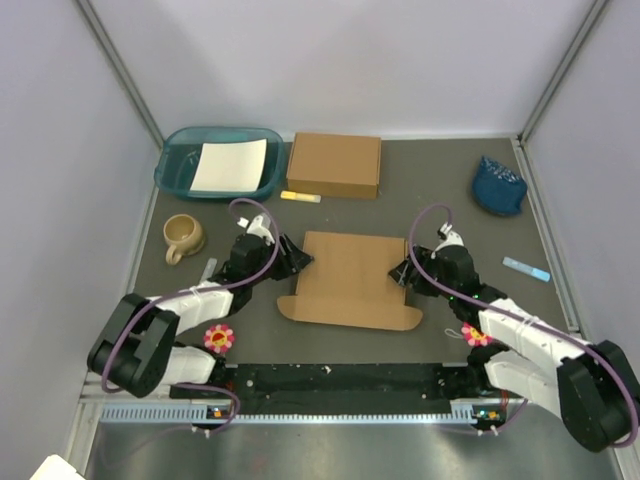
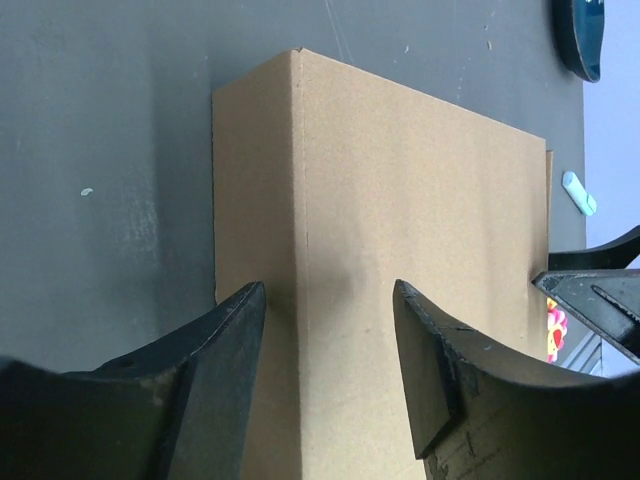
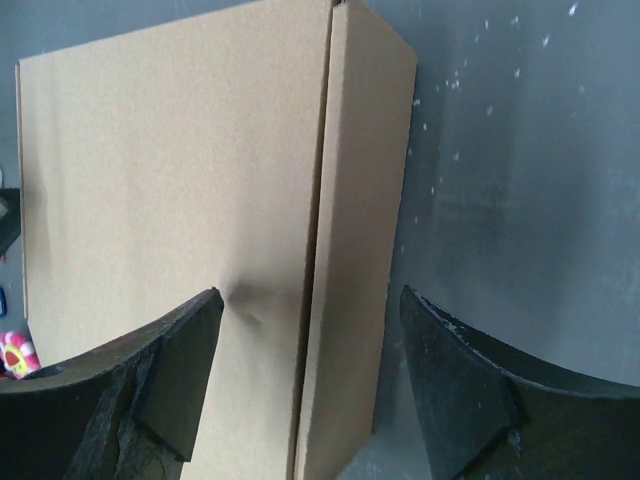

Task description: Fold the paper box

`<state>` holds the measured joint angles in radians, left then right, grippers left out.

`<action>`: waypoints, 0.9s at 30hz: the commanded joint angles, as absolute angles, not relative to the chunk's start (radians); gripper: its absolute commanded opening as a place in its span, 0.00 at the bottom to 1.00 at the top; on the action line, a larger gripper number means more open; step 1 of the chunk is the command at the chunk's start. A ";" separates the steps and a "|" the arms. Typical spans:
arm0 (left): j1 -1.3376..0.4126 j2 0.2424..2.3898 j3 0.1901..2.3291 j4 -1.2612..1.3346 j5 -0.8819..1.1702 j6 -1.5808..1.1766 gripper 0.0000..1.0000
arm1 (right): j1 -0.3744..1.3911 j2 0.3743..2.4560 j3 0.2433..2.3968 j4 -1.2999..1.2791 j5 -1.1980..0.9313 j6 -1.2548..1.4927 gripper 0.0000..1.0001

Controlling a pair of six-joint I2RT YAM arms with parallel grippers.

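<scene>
Skew is risked if the flat brown cardboard box [image 1: 350, 280] gets shoved unevenly by left gripper [image 2: 330, 298] and right gripper [image 3: 312, 300], both partly open.

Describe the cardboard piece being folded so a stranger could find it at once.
Start at the dark table, just beyond the two arm bases. Midway between the left pincer and right pincer lies the paper box. Unlike the closed box at the back beside the teal tray, it has flaps sticking out along its near edge.
</scene>
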<state>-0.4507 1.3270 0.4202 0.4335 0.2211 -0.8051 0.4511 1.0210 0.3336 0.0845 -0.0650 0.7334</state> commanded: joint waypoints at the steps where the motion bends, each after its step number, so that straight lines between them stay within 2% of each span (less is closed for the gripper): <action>1: -0.454 1.255 0.379 0.414 0.244 -0.805 0.60 | 0.466 0.899 0.302 -0.064 -0.097 0.716 0.72; 9: -0.454 1.138 0.263 0.397 0.247 -0.807 0.59 | 0.466 0.703 0.226 -0.173 -0.138 0.732 0.73; 13: -0.454 1.054 0.196 0.414 0.224 -0.825 0.58 | 0.465 0.623 0.201 -0.181 -0.156 0.745 0.68; 18: -0.454 1.052 0.190 0.468 0.290 -0.824 0.57 | 0.465 0.615 0.186 -0.164 -0.189 0.739 0.64; 21: -0.454 1.080 0.207 0.489 0.305 -0.818 0.57 | 0.466 0.649 0.173 -0.141 -0.172 0.738 0.54; 22: -0.454 1.109 0.215 0.491 0.310 -0.815 0.57 | 0.466 0.666 0.170 -0.137 -0.164 0.742 0.42; 23: -0.454 1.126 0.218 0.497 0.316 -0.813 0.56 | 0.466 0.681 0.169 -0.130 -0.155 0.744 0.37; 27: -0.454 1.231 0.207 0.583 0.316 -0.845 0.55 | 0.465 0.773 0.166 -0.019 -0.130 0.770 0.31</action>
